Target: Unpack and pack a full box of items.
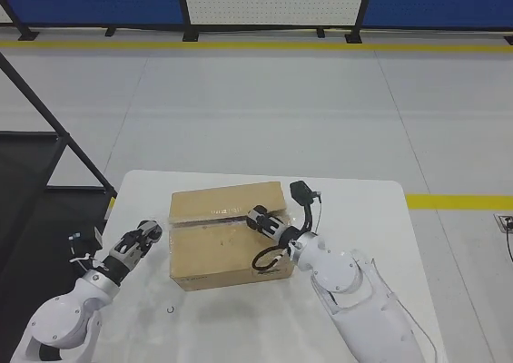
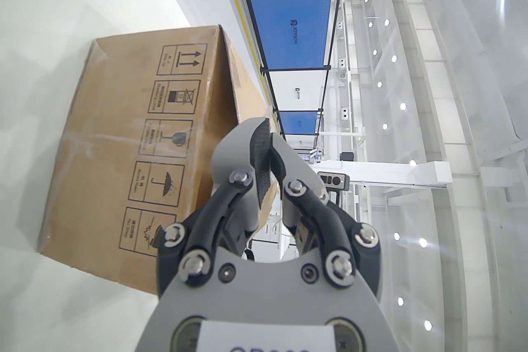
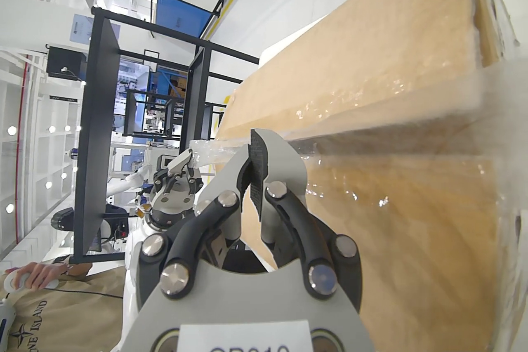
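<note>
Top view: cardboard box point(image 1: 224, 250) sits mid surface point(image 1: 356, 204), flaps closed w/ clear tape point(image 1: 222, 218) along the top seam. L tool point(image 1: 150, 230) is clenched on the loose end of the tape and hangs just off the box's short end, the one w/ printed handling symbols, tips aimed at it but apart from it. R tool point(image 1: 258, 217) is clenched too, low over the box top w/ the tape seam right below its tips, can't tell if it touches the tape; small dark ring point(image 1: 172, 311) lies on the surface to the right of L tool, well apart from it.
</note>
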